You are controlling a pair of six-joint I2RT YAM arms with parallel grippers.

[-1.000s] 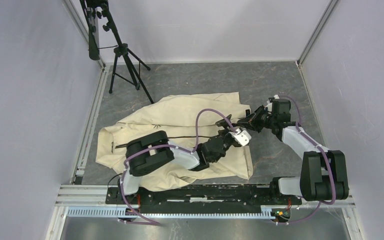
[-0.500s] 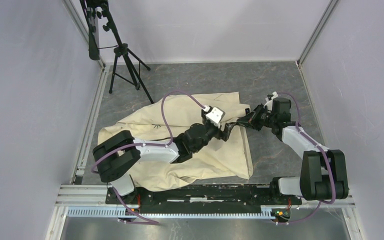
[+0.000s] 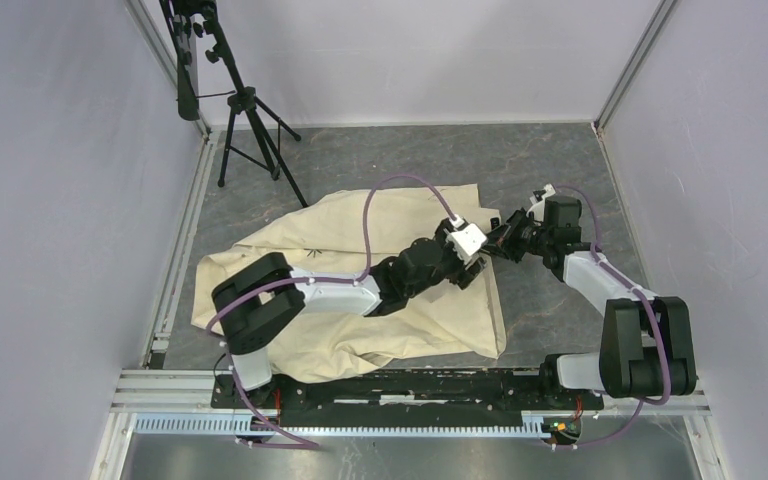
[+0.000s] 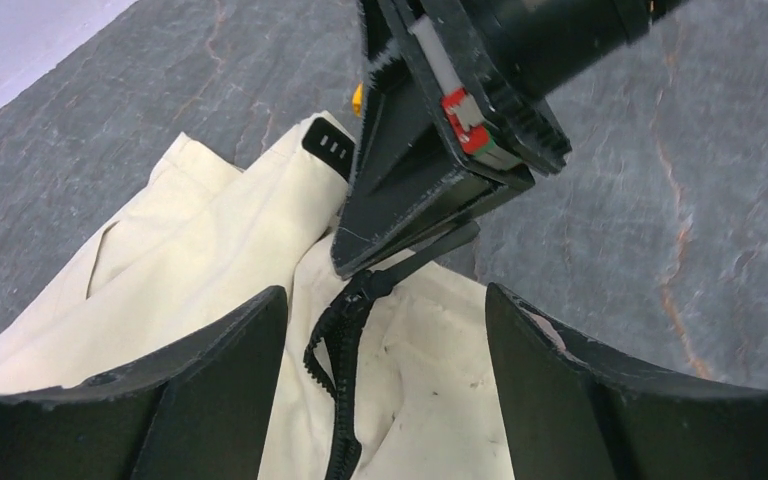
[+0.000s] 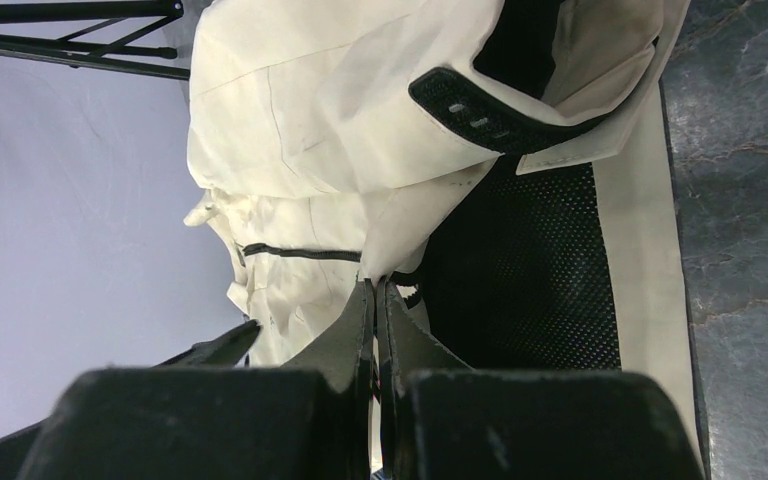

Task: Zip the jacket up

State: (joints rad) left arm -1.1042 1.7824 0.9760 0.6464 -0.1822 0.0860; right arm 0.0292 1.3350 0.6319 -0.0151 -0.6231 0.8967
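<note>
The cream jacket (image 3: 340, 250) lies wrinkled on the grey floor, with its dark zipper (image 4: 345, 345) running down the front. My right gripper (image 3: 492, 246) is shut on the jacket's edge at the zipper's end (image 5: 375, 282), beside the black mesh lining (image 5: 535, 270). My left arm reaches across the jacket to the same spot. In the left wrist view my left gripper (image 4: 385, 297) is open and straddles the zipper just below the right gripper's closed fingers (image 4: 410, 200). Nothing is held between the left fingers (image 4: 215, 385). A small black tag (image 4: 328, 148) sits on the hem.
A black tripod (image 3: 248, 125) stands at the back left, close to the jacket's far edge. Grey walls enclose the floor on three sides. A metal rail (image 3: 410, 385) with the arm bases runs along the near edge. Bare floor (image 3: 550, 310) lies right of the jacket.
My left arm is still over the jacket and its gripper still sits right at the right gripper, jaws a little narrower. The right gripper has kept its hold and place.
</note>
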